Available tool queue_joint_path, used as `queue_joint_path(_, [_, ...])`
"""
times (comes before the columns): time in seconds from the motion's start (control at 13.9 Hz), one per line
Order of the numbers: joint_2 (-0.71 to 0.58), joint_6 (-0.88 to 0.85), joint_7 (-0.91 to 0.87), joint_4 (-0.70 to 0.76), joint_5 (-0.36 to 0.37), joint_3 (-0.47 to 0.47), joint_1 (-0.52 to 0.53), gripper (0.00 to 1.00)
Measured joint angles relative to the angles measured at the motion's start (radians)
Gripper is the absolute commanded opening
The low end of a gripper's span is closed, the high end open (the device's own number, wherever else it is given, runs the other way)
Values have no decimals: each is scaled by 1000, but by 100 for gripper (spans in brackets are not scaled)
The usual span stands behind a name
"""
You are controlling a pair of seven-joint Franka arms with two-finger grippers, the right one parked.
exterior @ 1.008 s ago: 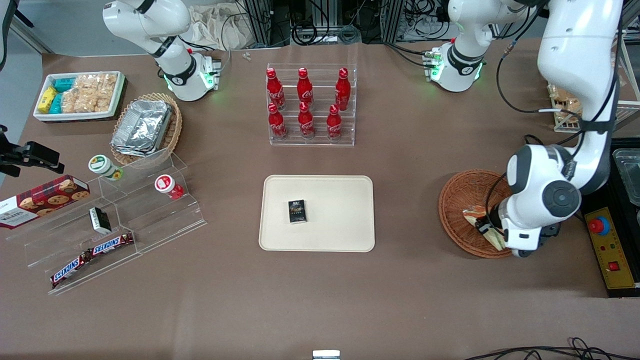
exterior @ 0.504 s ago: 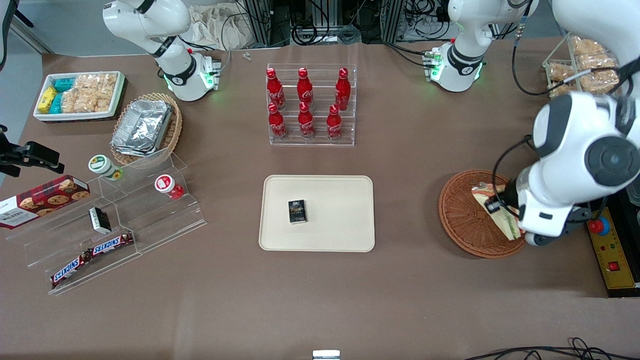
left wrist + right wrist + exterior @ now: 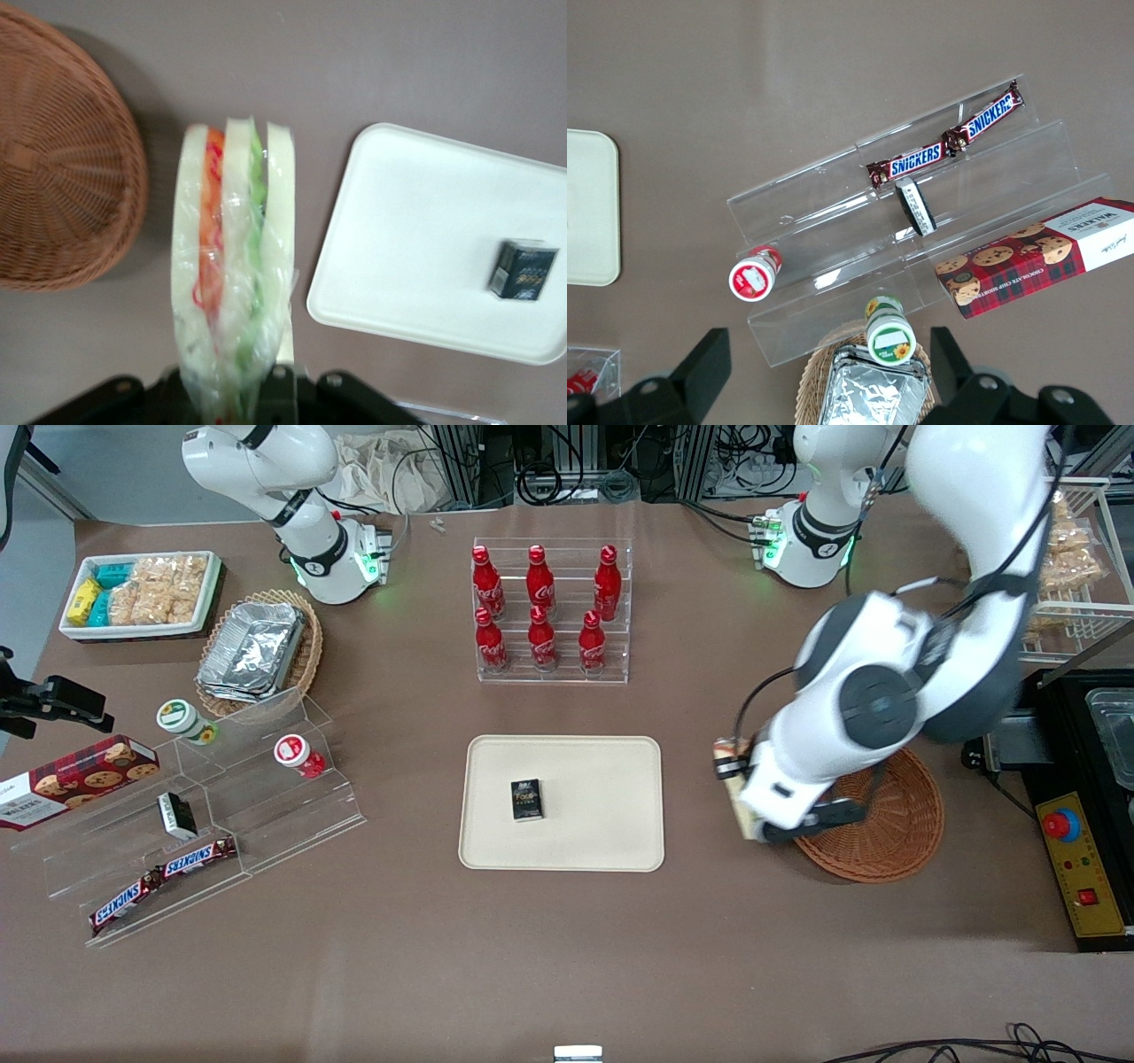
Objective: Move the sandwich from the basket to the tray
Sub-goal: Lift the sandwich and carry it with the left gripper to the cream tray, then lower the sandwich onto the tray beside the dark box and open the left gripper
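One pincer (image 3: 235, 394) clamped on one sandwich (image 3: 232, 266), held above tabletop (image 3: 567, 957) between one basket (image 3: 890, 824) and one tray (image 3: 585, 841). One dark box (image 3: 526, 799) on tray.

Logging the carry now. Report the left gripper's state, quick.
Left gripper: shut on the sandwich, held in the air between the basket and the tray.
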Motion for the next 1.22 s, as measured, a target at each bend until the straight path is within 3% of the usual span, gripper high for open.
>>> queue_joint_path(0.22, [115, 36, -72, 1, 132, -4, -132, 0])
queue_joint_path(0.43, [196, 151, -150, 1, 148, -3, -193, 0])
queue_joint_path(0.79, [276, 228, -149, 3, 152, -3, -206, 0])
queue_joint_path(0.86, [287, 247, -148, 3, 153, -3, -206, 5])
queue_joint_path(0.94, [297, 262, -147, 4, 153, -3, -206, 30])
queue_joint_path(1.01, [304, 270, -147, 5, 153, -3, -206, 94])
queue_joint_path(1.08, [308, 273, -147, 6, 154, -3, -206, 100])
queue_joint_path(1.22, [310, 273, -146, 9, 172, -3, -206, 100])
